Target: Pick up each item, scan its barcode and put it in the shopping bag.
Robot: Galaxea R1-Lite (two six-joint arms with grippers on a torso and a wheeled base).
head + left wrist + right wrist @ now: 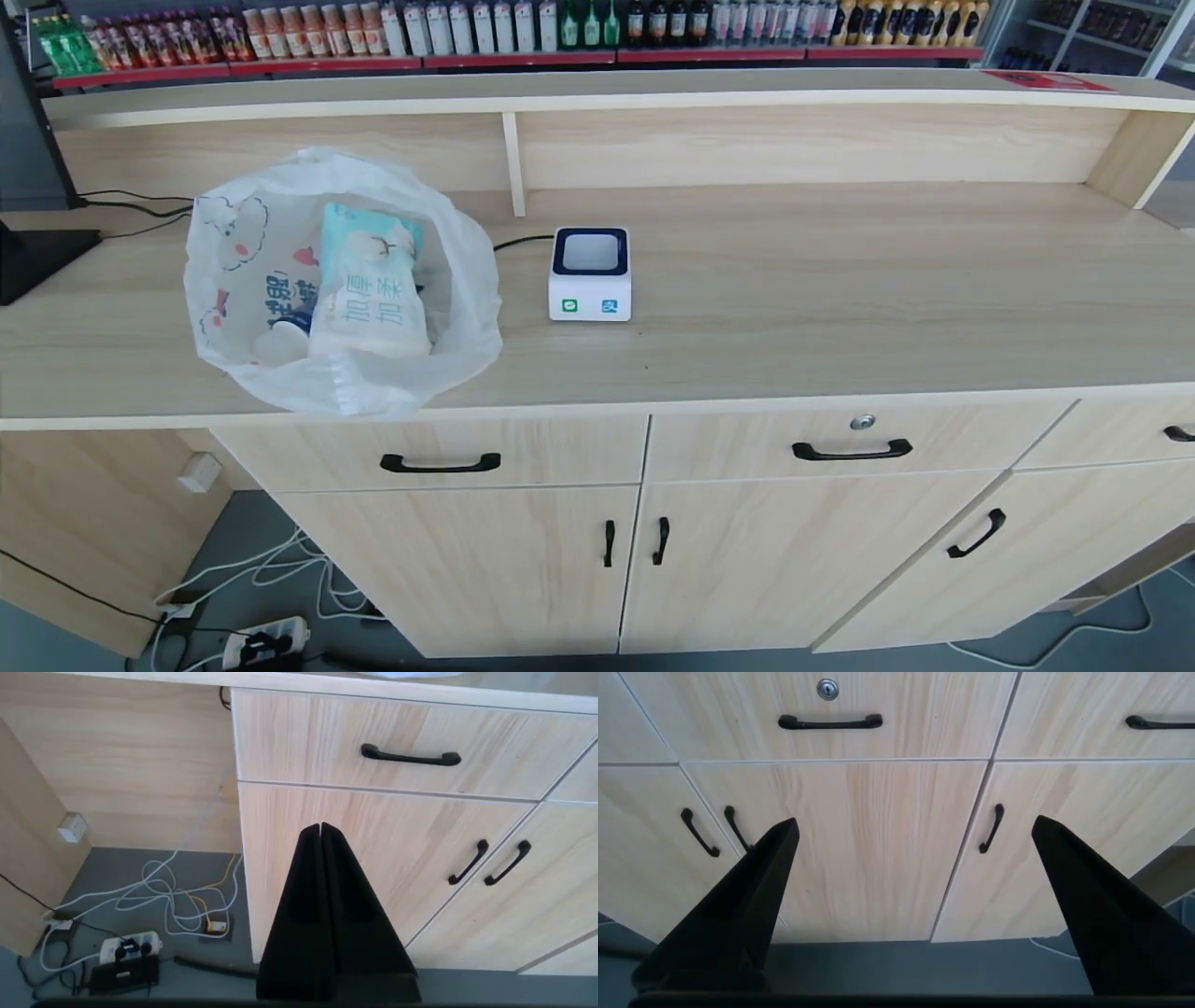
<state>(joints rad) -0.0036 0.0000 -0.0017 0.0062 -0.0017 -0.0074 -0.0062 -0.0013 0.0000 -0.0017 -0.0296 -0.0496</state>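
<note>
Judging by how things lie, I take the job to be at or near its end. The white plastic shopping bag (pixel 217 280) stands on the left part of the wooden counter (pixel 840 280), and inside it leans a teal-and-white soft pack (pixel 369 289), with a small white container with a blue top (pixel 285 334) just beside it, lower in the bag. I see no loose item on the counter near the white barcode scanner (pixel 590 273), which sits just right of the bag, so nothing appears left to scan.

My left gripper (pixel 321 831) has its fingers pressed together on nothing and hangs above counter level, facing the cabinet doors (pixel 392 849). My right gripper (pixel 915 821) is spread wide, empty, above counter level before the cabinet front too.

As for writing: the pack carries large pale characters, the bag has cartoon figures and blue characters, and the scanner shows a green and a blue icon.
</note>
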